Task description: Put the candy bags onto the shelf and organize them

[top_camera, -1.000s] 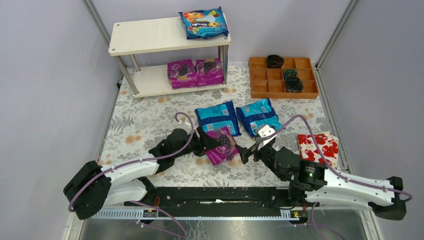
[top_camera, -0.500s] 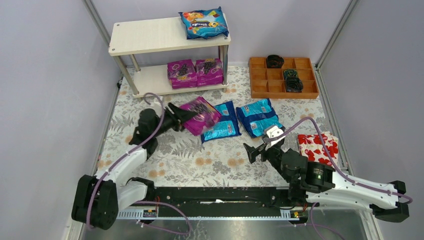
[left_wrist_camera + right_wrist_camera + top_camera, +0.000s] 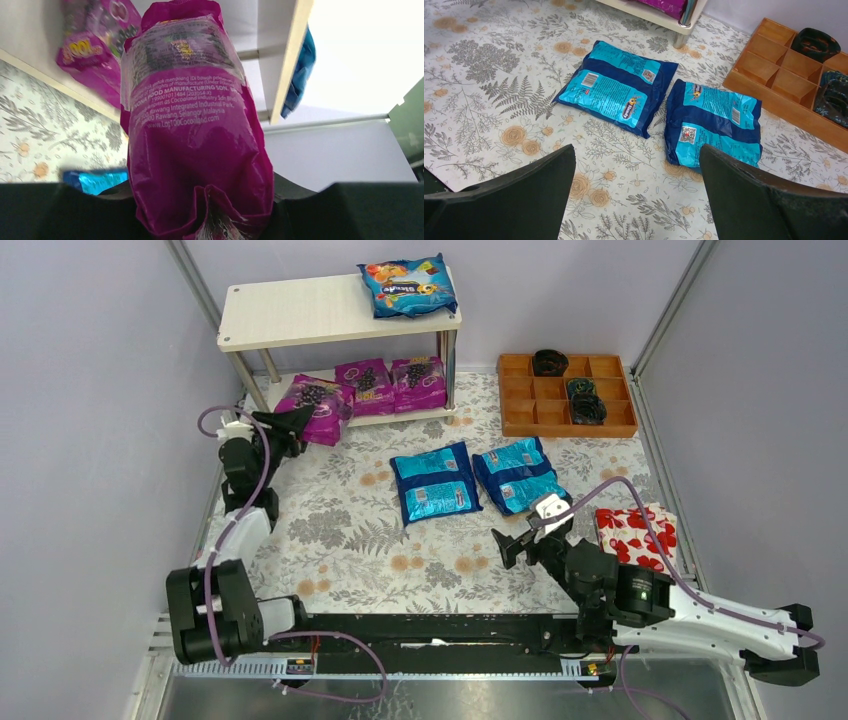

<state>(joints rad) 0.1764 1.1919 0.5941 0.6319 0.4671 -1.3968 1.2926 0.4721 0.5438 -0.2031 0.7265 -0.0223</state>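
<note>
Six candy bags make up the job, and three already lie on the shelf [image 3: 300, 312]: one blue bag [image 3: 405, 287] at the right end of the top board, and a first purple bag [image 3: 364, 375] and second purple bag [image 3: 419, 371] side by side toward the right of the lower board [image 3: 25, 30]. The step in hand looks to be the delivery of the held purple bag [image 3: 315, 400]. The left gripper [image 3: 292, 423] is clenched on its crimped end, and in the left wrist view the bag's body points into the gap between the two boards. From above it sits over the front left part of the lower tier, just beside the first purple bag; whether it touches the board cannot be told. The next move probably calls for easing it further in, squaring it with its neighbours, letting go, then backing out without dragging it off. The right gripper [image 3: 508, 546] hangs with its jaws spread wide and nothing between them, just on the near side of the two loose blue bags [image 3: 616, 87], which lie flat on the flowered mat [image 3: 499, 65], close together. These likely belong on the top board beside the blue one.
</note>
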